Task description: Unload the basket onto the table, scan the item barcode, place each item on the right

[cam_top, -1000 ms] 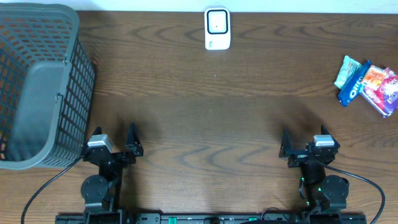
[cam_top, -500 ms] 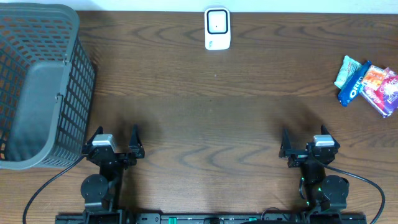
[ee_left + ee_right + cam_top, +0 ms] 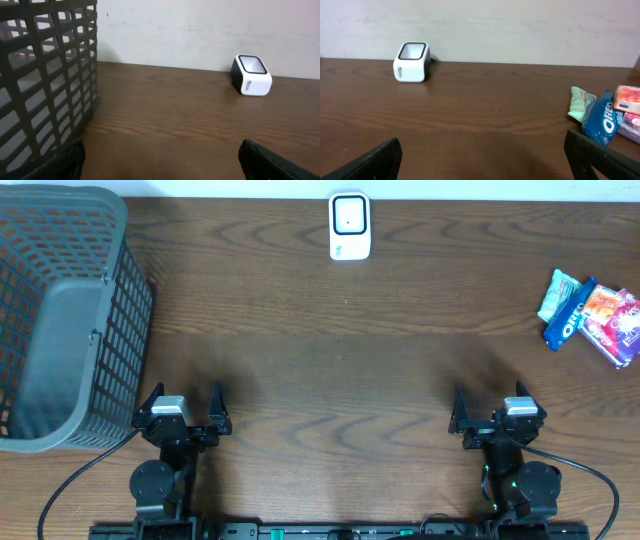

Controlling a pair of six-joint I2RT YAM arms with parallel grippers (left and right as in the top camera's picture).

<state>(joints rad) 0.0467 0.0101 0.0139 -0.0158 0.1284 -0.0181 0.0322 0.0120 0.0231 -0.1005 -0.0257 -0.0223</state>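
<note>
**Operator:** How does the item handle?

**Technician:** The blue cookie pack [image 3: 567,321] is judged light, with a soft, slick wrapper that crumples under pressure. Take hold across its narrow width, near the middle. Where the barcode sits cannot be told.

**Operator:** Where does it lie?

**Technician:** At the far right of the table [image 3: 340,350], touching a green packet [image 3: 555,292] and a red packet [image 3: 615,320]. The right gripper [image 3: 488,408], jaws spread wide and holding nothing, sits at the near edge; the pack lies far and right of it, well apart. The left gripper [image 3: 183,404], jaws likewise spread and empty, sits near left, just beside the basket [image 3: 130,320]. The scanner [image 3: 350,226] stands far centre.
</note>
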